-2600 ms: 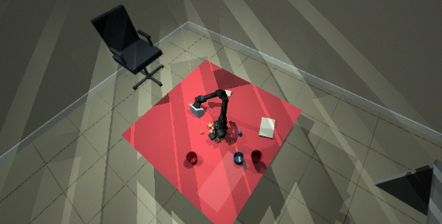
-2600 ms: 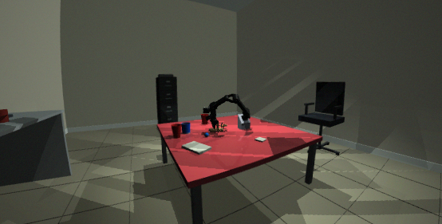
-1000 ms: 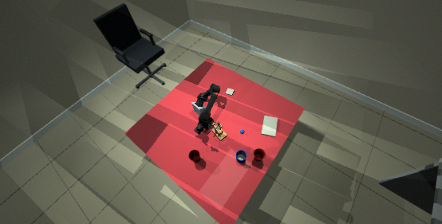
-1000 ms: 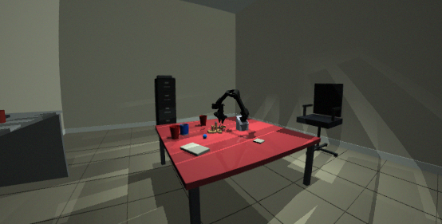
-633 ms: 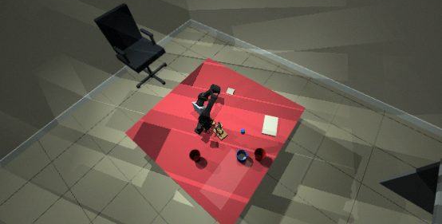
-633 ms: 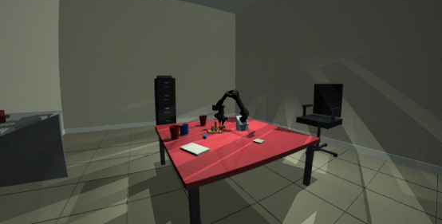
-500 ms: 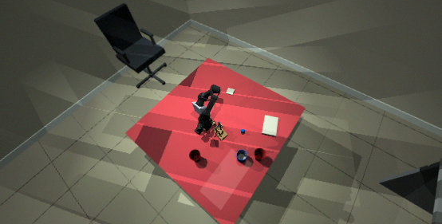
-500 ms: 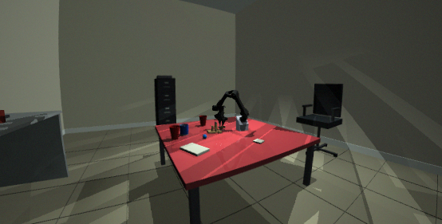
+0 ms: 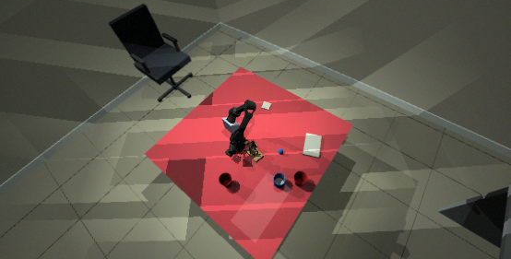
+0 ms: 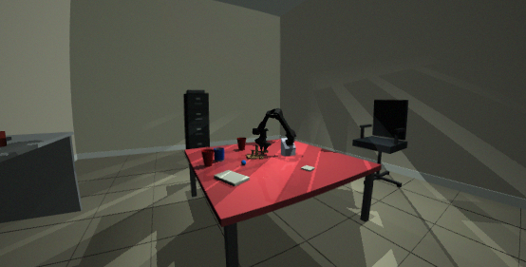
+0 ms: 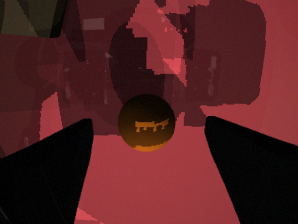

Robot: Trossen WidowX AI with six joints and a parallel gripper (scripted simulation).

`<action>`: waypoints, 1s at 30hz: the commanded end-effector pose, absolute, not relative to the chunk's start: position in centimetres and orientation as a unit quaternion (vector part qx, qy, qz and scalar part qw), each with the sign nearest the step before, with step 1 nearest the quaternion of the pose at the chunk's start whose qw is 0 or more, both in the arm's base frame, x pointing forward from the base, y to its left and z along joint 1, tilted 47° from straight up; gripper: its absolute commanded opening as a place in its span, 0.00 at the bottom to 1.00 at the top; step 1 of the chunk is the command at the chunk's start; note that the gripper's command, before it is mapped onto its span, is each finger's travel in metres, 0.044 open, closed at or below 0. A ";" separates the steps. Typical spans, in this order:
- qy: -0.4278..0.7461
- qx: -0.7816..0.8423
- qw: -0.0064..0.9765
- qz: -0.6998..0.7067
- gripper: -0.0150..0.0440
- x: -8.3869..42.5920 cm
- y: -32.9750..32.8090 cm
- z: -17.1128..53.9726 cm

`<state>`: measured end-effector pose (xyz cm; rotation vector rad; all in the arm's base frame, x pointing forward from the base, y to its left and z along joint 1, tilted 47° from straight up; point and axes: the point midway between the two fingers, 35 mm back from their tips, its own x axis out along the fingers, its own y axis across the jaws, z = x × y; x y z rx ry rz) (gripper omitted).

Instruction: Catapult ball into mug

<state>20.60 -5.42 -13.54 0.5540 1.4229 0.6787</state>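
Currently, claw: the gripper (image 9: 237, 157) (image 10: 264, 152) (image 11: 149, 125) stands partly open, its fingers well apart, with nothing in their hold.
Orange ball: in the wrist view, the orange ball (image 11: 146, 123) shows between the two fingers, touching neither; its upper part is in shadow.
Arm: the black arm (image 9: 246, 120) (image 10: 283, 124) arches over and points its wrist down, close beside the catapult.
Catapult: the tan catapult (image 9: 255, 154) (image 10: 253, 157) sits on the red table (image 9: 277, 119) (image 10: 280, 180).
Blue mug: the blue mug (image 9: 279, 186) (image 10: 219, 154) is upright, beside one red cup (image 9: 301, 178) (image 10: 208, 158).
Other red cup: a second red cup (image 9: 225, 180) (image 10: 241, 143) stands well apart from that pair.
Blue ball: a small blue ball (image 9: 280, 151) (image 10: 243, 162) lies between the catapult and the white book (image 9: 312, 145) (image 10: 232, 178).
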 end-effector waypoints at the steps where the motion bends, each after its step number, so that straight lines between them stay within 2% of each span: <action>1: 0.632 0.249 0.669 0.302 0.76 20.5 -4.8 -13.9; 7: 0.632 0.249 0.669 0.302 0.76 20.5 -4.3 -14.4; 13: 0.632 0.249 0.669 0.302 0.50 20.5 -4.3 -14.4; 18: 0.632 0.249 0.669 0.302 0.44 20.5 -4.3 -14.4; 22: 0.632 0.249 0.669 0.301 0.26 20.7 -5.1 -13.8; 30: 0.633 0.247 0.670 0.299 0.25 21.1 -9.5 -9.9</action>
